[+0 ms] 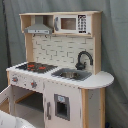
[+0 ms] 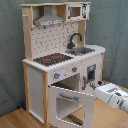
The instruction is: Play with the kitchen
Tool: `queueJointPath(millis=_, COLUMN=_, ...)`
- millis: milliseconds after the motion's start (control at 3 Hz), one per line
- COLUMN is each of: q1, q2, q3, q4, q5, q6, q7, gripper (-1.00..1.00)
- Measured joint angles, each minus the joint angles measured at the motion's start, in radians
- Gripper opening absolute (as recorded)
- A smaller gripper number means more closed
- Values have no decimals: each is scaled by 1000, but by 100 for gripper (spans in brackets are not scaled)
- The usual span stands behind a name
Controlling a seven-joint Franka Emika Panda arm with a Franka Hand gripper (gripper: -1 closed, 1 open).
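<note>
The kitchen is a tall white and light-wood toy with a grey hood, a microwave shelf, a black-red stovetop, a sink and a black faucet. In the second exterior view the kitchen has its oven door swung wide open, window facing the camera. My white arm reaches in from the second exterior view's right. My gripper is at the door's upper free corner, below and to the right of the knobs. Only a white part of the arm shows in the first exterior view.
A grey curtain hangs behind the kitchen. It stands on a wooden floor. A narrow cupboard door with a dark window sits closed under the sink, right of the oven opening.
</note>
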Motion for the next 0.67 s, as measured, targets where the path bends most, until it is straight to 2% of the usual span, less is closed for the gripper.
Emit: queueJointPath(millis=667, q1=-44, q2=-33, q3=39, q4=42, q5=-15, q6=36, q7=205, gripper=100)
